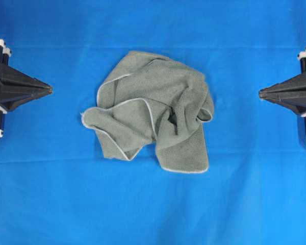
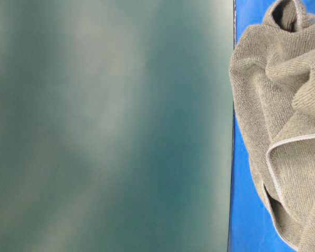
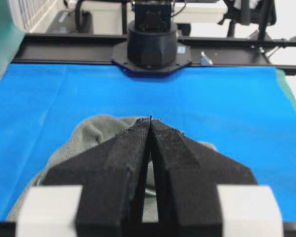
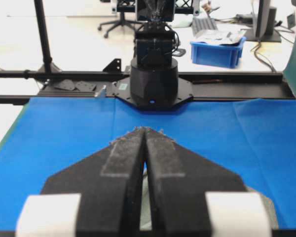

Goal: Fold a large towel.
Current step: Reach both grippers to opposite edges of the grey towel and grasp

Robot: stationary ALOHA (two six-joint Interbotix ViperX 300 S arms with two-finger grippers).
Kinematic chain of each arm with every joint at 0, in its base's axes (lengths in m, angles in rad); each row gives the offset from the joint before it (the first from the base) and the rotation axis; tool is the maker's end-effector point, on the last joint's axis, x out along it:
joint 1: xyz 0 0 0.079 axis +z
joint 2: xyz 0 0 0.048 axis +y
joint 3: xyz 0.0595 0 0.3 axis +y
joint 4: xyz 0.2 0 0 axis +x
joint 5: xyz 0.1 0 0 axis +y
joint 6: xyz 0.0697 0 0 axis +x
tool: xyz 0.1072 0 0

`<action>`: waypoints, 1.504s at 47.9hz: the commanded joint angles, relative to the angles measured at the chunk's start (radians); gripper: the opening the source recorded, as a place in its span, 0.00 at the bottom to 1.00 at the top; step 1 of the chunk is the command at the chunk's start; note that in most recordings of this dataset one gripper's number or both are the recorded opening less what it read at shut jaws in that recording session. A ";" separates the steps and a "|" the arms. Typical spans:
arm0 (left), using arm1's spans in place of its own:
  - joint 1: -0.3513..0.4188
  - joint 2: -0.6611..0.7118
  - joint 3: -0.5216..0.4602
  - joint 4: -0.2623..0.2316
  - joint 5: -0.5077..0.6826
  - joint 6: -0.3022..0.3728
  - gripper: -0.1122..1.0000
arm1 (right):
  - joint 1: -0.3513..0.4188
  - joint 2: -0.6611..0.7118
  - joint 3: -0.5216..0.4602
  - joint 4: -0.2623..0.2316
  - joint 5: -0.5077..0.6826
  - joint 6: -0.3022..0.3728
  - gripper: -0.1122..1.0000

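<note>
The towel [image 1: 153, 109] is a grey-green cloth with a pale hem, lying crumpled in a heap at the middle of the bright blue sheet [image 1: 153, 204]. My left gripper [image 1: 50, 90] is at the left edge, shut and empty, pointing at the towel from well clear of it. At the right edge my right gripper [image 1: 260, 93] points back the same way, also shut and holding nothing. In the left wrist view the towel [image 3: 91, 133] shows behind the closed gripper [image 3: 150, 120]. The right wrist view shows its closed gripper [image 4: 145, 130] over the blue sheet. The table-level view has the towel [image 2: 283, 131] at its right.
The opposite arm's black base [image 3: 151, 44] stands at the far end of the sheet, and the other one [image 4: 153, 84] faces it. A blurred dark green surface [image 2: 110, 126] fills most of the table-level view. A blue bin [image 4: 217, 49] sits off the table behind.
</note>
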 commanded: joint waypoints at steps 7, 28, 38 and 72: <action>-0.028 0.021 -0.021 -0.031 -0.003 -0.011 0.10 | 0.021 0.031 -0.072 0.000 0.075 0.000 0.10; -0.034 0.206 0.037 -0.037 0.038 -0.216 0.11 | 0.183 0.265 -0.110 0.006 0.259 0.118 0.10; -0.021 0.356 0.044 -0.038 0.029 -0.236 0.30 | 0.190 0.466 -0.153 0.006 0.262 0.190 0.20; 0.066 0.907 -0.072 -0.038 -0.066 -0.262 0.86 | 0.249 1.043 -0.382 0.021 0.322 0.314 0.65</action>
